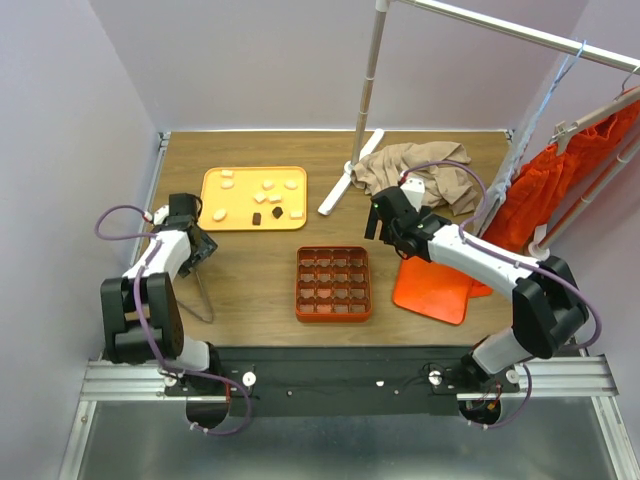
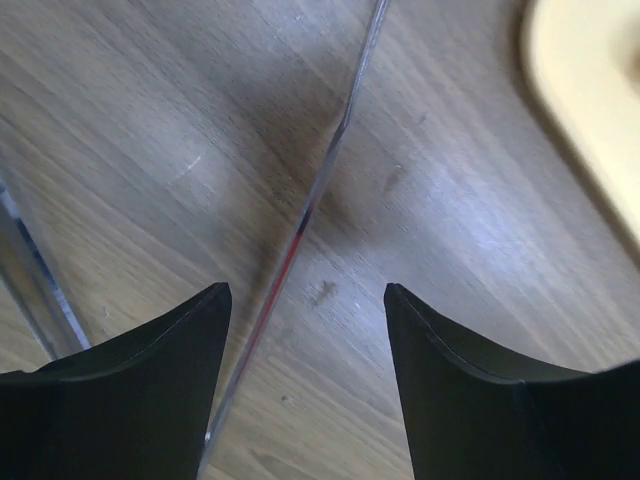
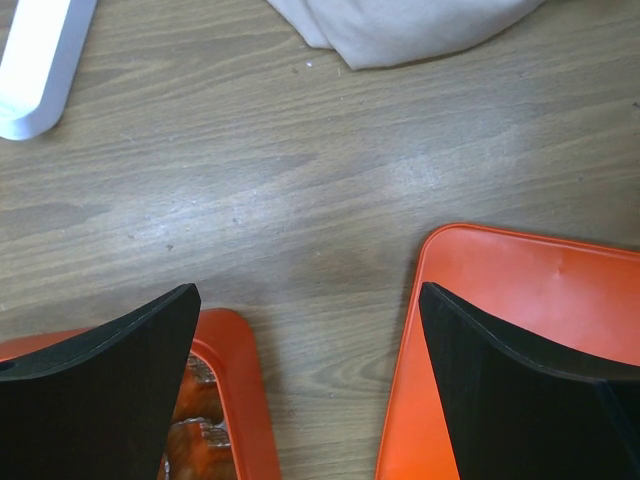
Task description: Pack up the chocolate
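Note:
The chocolate is several small lumps, cream-white [image 1: 268,184] and brown [image 1: 277,212], lying on a pale orange tray [image 1: 240,203] at the back left. The orange gridded box [image 1: 333,283] sits mid-table, and its corner [image 3: 232,400] shows in the right wrist view. My left gripper [image 1: 200,250] [image 2: 306,290] is open and empty, low over bare wood just left of the pale tray's edge [image 2: 590,90]. My right gripper [image 1: 380,232] [image 3: 307,290] is open and empty over the gap between the gridded box and a flat orange tray [image 1: 435,288] [image 3: 520,330].
A thin metal tool [image 1: 203,295] [image 2: 310,200] lies on the wood under my left gripper. A beige cloth [image 1: 420,175] [image 3: 400,25] and a white stand's foot [image 1: 345,185] [image 3: 40,60] are at the back. Orange fabric [image 1: 560,190] hangs on a rack at the right.

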Motion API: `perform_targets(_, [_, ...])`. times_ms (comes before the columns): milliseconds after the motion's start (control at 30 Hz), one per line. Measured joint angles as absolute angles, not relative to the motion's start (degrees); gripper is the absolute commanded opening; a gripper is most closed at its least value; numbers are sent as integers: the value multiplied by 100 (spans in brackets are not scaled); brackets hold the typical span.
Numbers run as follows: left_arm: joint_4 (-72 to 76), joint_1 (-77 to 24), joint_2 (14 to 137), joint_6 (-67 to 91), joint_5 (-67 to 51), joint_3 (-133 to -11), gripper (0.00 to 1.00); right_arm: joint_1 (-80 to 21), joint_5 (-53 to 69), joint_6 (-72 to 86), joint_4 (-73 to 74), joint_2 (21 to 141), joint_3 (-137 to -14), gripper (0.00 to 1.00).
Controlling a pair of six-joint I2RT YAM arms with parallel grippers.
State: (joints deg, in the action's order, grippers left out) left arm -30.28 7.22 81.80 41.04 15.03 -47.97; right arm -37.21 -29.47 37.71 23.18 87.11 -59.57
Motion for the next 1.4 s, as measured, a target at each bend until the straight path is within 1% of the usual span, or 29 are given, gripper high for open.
perform_targets(33, [-2976,720,8309,4071,1509,-4799,64,-3721,-2950,3745,2318,8742,-5957,100])
perform_targets(100, [-2963,722,8479,4034,1551,-4797,54,-3721,-2950,3728,2320,8799,-5957,100])
perform_targets(133, [-2950,722,8501,4025,1584,-4788,53,-3721,-2950,3715,2320,8816,-5957,100])
perform_targets(167, [-2941,722,8499,4001,1599,-4781,47,-3721,-2952,3699,2322,8833,-5957,100])
perform_targets(200, [-2917,722,8479,3990,1616,-4770,47,-3721,-2952,3691,2322,8836,-5957,100])
perform_targets(233, [-2864,722,8462,3997,1636,-4748,43,-3721,-2954,3682,2320,8836,-5957,100])
perform_targets(333, [-2753,722,8394,3990,1660,-4652,41,-3721,-2956,3680,2320,8842,-5957,100])
perform_targets(367, [-2707,722,8350,3983,1667,-4595,35,-3721,-2956,3680,2318,8853,-5957,100])
perform_targets(433, [-2650,722,8289,3977,1669,-4512,35,-3721,-2954,3684,2320,8871,-5957,100])
perform_targets(467, [-2630,722,8270,3959,1673,-4482,31,-3721,-2956,3684,2320,8879,-5957,100])
perform_targets(833, [-2408,722,8272,3918,1678,-4390,32,-3721,-2956,3732,2316,8886,-5857,100])
perform_targets(867, [-2357,722,8278,3922,1680,-4364,26,-3721,-2958,3745,2316,8886,-5841,100])
perform_targets(933, [-2316,722,8285,3929,1678,-4313,23,-3721,-2967,3750,2316,8882,-5819,100])
perform_targets(1000, [-2316,722,8285,3940,1684,-4292,6,-3721,-2987,3752,2314,8882,-5802,100])
perform_targets(1033, [-2316,722,8283,3964,1697,-4294,0,-3721,-2995,3752,2318,8882,-5795,100])
perform_targets(1200, [-2519,722,8156,3994,1872,-4392,0,-3721,-3039,3752,2318,8860,-5778,100])
perform_targets(1400, [-2753,663,7780,3717,2117,-4934,0,-3721,-3065,3752,2316,8851,-5778,100])
